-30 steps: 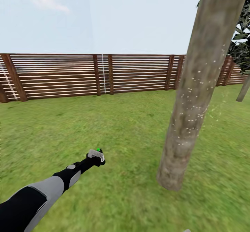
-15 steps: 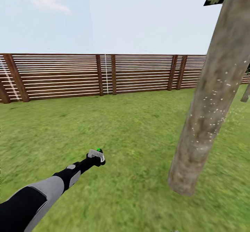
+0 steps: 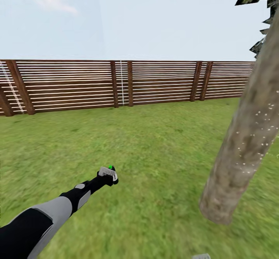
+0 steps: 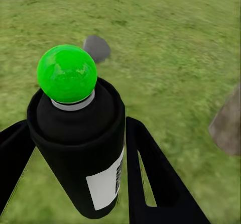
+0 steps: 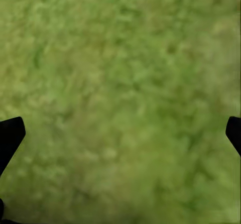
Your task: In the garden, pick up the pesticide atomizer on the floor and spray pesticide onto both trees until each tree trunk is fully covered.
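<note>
Atomizer point(image 3: 108, 172), green dot up, sits clamped between the left gripper's point(image 4: 75, 174) fingers point(image 4: 150, 179), held out over the lawn point(image 3: 147, 143). The trunk point(image 3: 248, 143), flecked with white specks, stands well apart to its right. The right gripper's point(image 5: 120, 133) fingertips point(image 5: 10, 133) are spread wide above grass.

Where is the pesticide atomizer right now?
The pesticide atomizer is in the left claw at the head view's lower left, held over the lawn, well apart from the tree trunk on the right.
</note>
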Tool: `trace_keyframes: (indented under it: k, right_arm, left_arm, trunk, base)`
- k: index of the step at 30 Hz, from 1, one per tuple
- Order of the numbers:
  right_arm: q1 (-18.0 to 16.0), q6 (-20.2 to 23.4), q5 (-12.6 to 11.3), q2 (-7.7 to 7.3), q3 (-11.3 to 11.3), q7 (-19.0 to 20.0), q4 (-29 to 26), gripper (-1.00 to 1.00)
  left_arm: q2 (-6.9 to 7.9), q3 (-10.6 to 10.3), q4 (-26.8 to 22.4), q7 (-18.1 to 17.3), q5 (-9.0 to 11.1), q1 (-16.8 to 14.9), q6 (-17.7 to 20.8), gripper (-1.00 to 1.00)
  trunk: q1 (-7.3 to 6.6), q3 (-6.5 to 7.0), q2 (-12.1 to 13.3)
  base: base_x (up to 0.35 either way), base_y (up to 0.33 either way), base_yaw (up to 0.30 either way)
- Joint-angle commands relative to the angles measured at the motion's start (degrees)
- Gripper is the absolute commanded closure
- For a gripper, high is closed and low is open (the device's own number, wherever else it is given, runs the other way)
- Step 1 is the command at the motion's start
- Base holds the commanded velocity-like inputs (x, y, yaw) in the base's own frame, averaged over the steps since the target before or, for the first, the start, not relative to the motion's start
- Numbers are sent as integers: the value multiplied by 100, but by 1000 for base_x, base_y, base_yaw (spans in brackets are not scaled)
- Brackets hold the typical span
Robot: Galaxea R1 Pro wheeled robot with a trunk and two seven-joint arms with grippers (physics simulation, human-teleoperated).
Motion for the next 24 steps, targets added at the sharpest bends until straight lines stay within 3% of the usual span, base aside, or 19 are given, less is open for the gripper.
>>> trace_keyframes:
  k: [1,7,18,24]
  right_arm:
    - [0,-3,-6,0,1,-6,0,-100]
    - [0,-6,-12,2,1,-12,1,-100]
    - [1,-7,-12,1,1,-12,1,-100]
    - [3,-7,-10,8,1,-12,9,-100]
  left_arm:
    - [-19,10,-1,6,3,0,-1,100]
    - [-60,11,-1,6,3,-2,-1,100]
    - [-63,10,-1,6,3,-1,-1,100]
    - [-63,10,-1,4,3,-1,-1,100]
  trunk:
    - [0,0,0]
    - [0,0,0]
    - [0,0,0]
    - [0,-21,0]
  base:
    - [184,303,0]
    - [203,291,-36]
    - [215,281,-237]
    - [264,230,-36]
